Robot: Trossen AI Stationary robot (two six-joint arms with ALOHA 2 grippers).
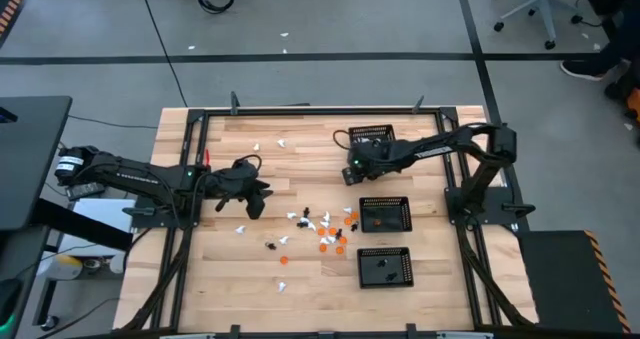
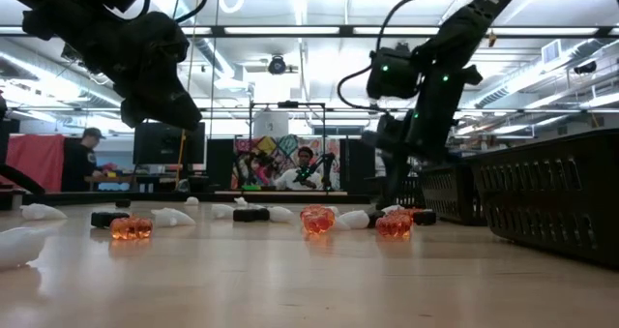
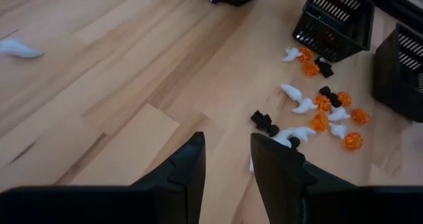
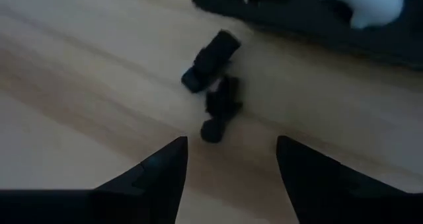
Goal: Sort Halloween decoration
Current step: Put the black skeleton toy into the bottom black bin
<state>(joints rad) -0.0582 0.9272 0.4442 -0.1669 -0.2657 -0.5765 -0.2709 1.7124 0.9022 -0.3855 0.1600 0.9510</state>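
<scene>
Tiny white, orange and black Halloween figures (image 1: 322, 229) lie scattered on the wooden table's middle; in the low view they show as a row (image 2: 317, 219). My right gripper (image 1: 352, 173) stands open, pointing steeply down near the far black mesh tray (image 1: 372, 136). A black figure (image 4: 215, 78) lies on the wood just ahead of its fingertips (image 4: 231, 159). White figures (image 4: 370, 2) lie in the tray beyond it. My left gripper (image 3: 226, 151) hovers open over bare wood left of the scatter (image 1: 256, 201), with nothing between its fingers.
Two more black mesh trays stand right of the scatter, one (image 1: 385, 214) with orange figures inside, one (image 1: 385, 266) nearer the front. Stray white figures lie at the far left (image 1: 283, 141) and near the front (image 1: 283, 287). People sit beyond the table (image 2: 305, 168).
</scene>
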